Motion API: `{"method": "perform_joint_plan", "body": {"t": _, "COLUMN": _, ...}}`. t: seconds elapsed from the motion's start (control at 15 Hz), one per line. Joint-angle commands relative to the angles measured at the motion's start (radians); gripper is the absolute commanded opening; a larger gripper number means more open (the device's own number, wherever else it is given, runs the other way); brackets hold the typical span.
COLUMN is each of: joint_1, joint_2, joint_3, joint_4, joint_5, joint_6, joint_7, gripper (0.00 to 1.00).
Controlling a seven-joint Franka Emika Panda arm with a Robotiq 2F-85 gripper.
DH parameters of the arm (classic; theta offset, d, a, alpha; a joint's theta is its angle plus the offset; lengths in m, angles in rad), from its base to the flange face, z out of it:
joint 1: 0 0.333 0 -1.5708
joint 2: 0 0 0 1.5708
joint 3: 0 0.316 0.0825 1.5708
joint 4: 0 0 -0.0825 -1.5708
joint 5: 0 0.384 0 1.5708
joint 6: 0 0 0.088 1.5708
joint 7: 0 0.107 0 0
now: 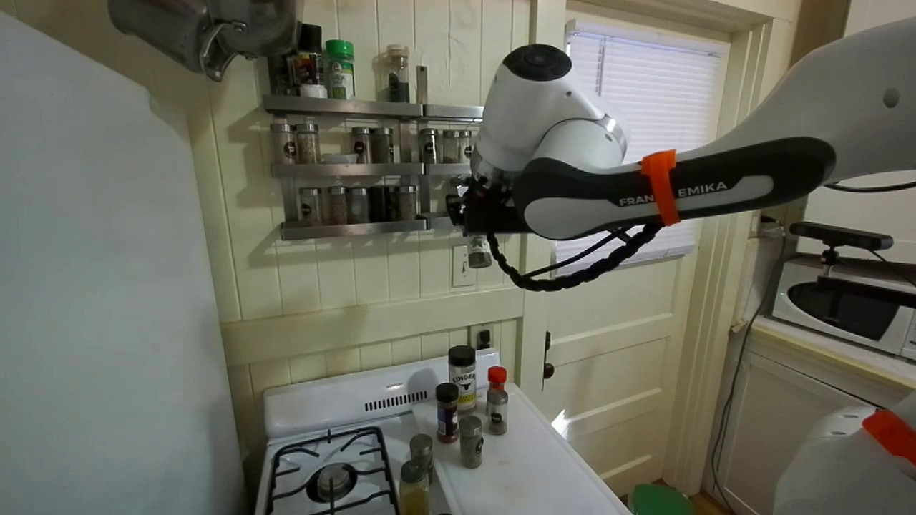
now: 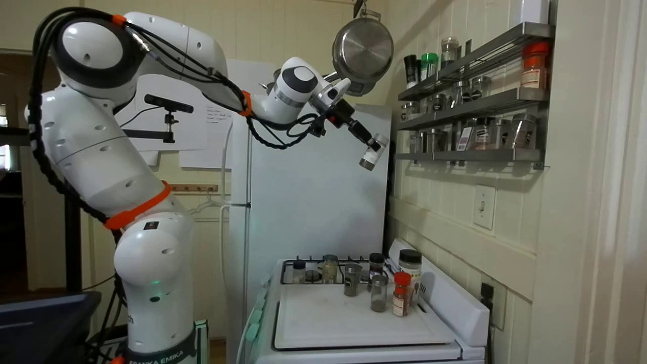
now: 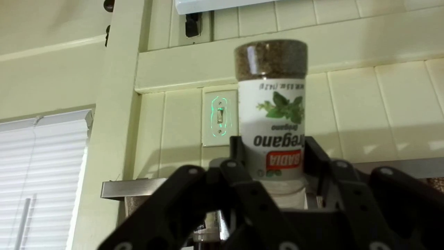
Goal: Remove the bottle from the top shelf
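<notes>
My gripper (image 2: pixel 373 143) is shut on a bottle (image 2: pixel 370 158) with a white oregano label. The bottle is tilted in the air, apart from the rack. In the wrist view, the fingers (image 3: pixel 272 149) grip the bottle (image 3: pixel 274 104) from both sides around the label, and it appears upside down. In an exterior view, only the lower end of the bottle (image 1: pixel 479 254) shows below the gripper. The top shelf (image 1: pixel 343 107) is a metal tier on the wall, also in an exterior view (image 2: pixel 486 56). It holds a green-capped bottle (image 1: pixel 340 69), a dark-capped one and a clear jar (image 1: pixel 398 75).
Lower tiers (image 1: pixel 351 170) hold several spice jars. Several bottles, including a red-capped one (image 2: pixel 402 296), stand on the white stove cover (image 2: pixel 349 323). Metal pots (image 2: pixel 363 50) hang near the arm. A fridge (image 2: pixel 318 202) stands behind the gripper. A microwave (image 1: pixel 837 307) is at the side.
</notes>
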State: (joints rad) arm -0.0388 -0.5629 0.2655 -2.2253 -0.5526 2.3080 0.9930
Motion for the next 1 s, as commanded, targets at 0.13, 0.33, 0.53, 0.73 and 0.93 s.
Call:
{"method": "perform_joint_plan", "body": {"t": 0.13, "joint_1": -0.030, "joint_2": 0.051, "joint_3": 0.103, "joint_4": -0.039, "joint_5": -0.083, "joint_6": 0.004, "joint_7": 0.014, "gripper": 0.19}}
{"method": "perform_joint_plan", "body": {"t": 0.33, "joint_1": -0.012, "joint_2": 0.099, "joint_3": 0.151, "joint_4": -0.135, "joint_5": -0.151, "joint_6": 0.041, "joint_7": 0.061, "gripper": 0.19}}
{"method": "perform_joint_plan", "body": {"t": 0.53, "joint_1": -0.001, "joint_2": 0.124, "joint_3": 0.157, "joint_4": -0.234, "joint_5": -0.215, "joint_6": 0.069, "joint_7": 0.148, "gripper": 0.19}}
{"method": "perform_joint_plan", "body": {"t": 0.73, "joint_1": 0.001, "joint_2": 0.129, "joint_3": 0.133, "joint_4": -0.336, "joint_5": -0.292, "joint_6": 0.092, "joint_7": 0.287, "gripper": 0.19}}
{"method": "perform_joint_plan", "body": {"t": 0.93, "joint_1": 0.011, "joint_2": 0.154, "joint_3": 0.105, "joint_4": -0.409, "joint_5": -0.358, "joint_6": 0.134, "joint_7": 0.412, "gripper": 0.19}}
